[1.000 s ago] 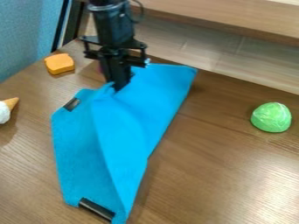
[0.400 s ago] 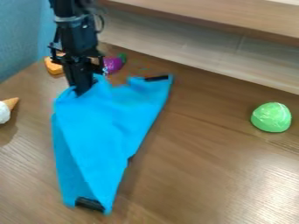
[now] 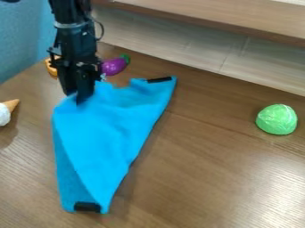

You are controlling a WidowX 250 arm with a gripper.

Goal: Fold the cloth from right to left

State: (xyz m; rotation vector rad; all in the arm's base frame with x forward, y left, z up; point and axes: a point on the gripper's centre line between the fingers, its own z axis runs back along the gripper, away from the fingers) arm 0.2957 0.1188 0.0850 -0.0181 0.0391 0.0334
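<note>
My gripper point(image 3: 80, 99): upper left, at cloth's point(image 3: 104, 138) corner; I can't tell its grip.
Edges: pale board point(image 3: 179, 42) behind; table point(image 3: 205, 160) runs right, past green dome point(image 3: 277, 119).
Cloth: left of centre, blue, folded, tapering downward.

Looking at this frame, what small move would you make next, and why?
I would probably lift the gripper gently clear, checking that the blue cloth doesn't come with it. The gripper is at the cloth's upper-left corner, and the upper layer already lies across to the left, with only a narrow strip of the under layer showing at lower left.
</note>
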